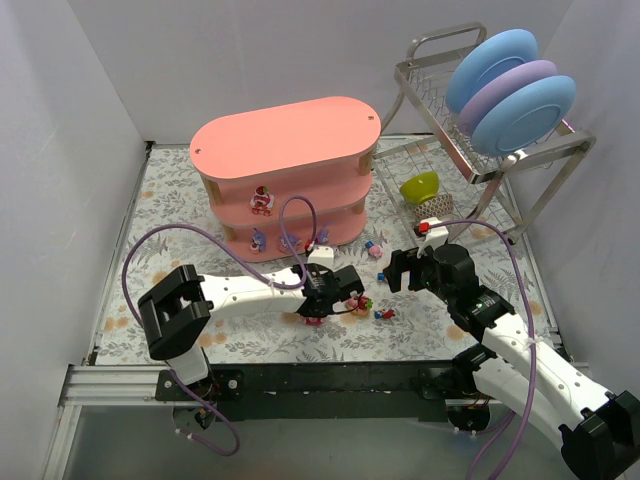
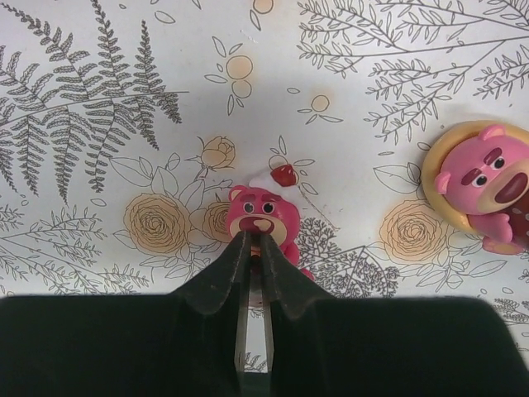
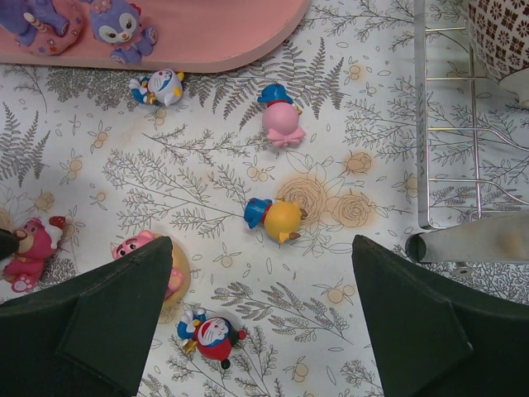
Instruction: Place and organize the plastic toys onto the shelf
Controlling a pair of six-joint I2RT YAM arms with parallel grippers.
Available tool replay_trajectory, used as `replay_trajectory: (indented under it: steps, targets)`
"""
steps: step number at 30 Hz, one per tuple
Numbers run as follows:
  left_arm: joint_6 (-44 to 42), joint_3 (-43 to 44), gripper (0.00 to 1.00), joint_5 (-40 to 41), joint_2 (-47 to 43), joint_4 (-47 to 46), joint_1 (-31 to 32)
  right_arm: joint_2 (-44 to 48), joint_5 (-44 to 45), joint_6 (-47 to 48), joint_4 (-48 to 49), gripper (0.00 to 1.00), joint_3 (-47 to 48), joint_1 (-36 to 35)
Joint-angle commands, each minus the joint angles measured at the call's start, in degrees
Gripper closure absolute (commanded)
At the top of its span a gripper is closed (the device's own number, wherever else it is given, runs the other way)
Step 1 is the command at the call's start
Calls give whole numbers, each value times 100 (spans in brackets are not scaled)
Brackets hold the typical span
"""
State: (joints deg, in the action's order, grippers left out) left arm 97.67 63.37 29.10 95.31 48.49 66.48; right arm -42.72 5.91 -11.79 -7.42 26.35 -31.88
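Observation:
The salmon-pink shelf [image 1: 285, 150] stands at the back left, with a toy on its middle tier [image 1: 261, 200] and three purple toys [image 3: 116, 25] on its bottom tier. My left gripper [image 1: 322, 308] [image 2: 254, 237] is low over the table, its jaws nearly together on the body of a pink bear toy [image 2: 264, 213] [image 3: 29, 244]. A pink bear on a yellow disc [image 2: 488, 182] lies just to its right. My right gripper [image 1: 405, 268] [image 3: 260, 248] is open and empty above a yellow toy with a blue hat [image 3: 277, 219] and a red-and-blue toy [image 3: 211, 335].
A pink toy with a blue hat [image 3: 281, 116] and a blue-and-white toy [image 3: 161, 87] lie near the shelf's front edge. The wire dish rack [image 1: 470, 150] with blue and purple plates stands at the back right. A green bowl [image 1: 420, 185] and a patterned bowl [image 3: 500, 33] sit by it.

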Motion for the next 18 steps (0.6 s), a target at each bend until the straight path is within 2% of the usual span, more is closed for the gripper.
replay_trajectory:
  steps: [1, 6, 9, 10, 18]
  targets:
    - [-248, 70, 100, -458, 111, 161, -38, 36, 7, 19, 259, 4, -33, 15]
    - [-126, 219, 77, -476, 67, 293, -65, 9, -2, 28, 267, 4, -33, 15]
    - [-12, 281, 68, -484, 84, 310, -170, 27, -11, 19, 259, 4, -33, 15]
    - [24, 298, 62, -484, 85, 310, -205, 36, -2, 19, 267, 4, -33, 15]
    - [147, 447, 52, -555, 137, 284, -399, 36, -11, 19, 276, 4, -42, 15]
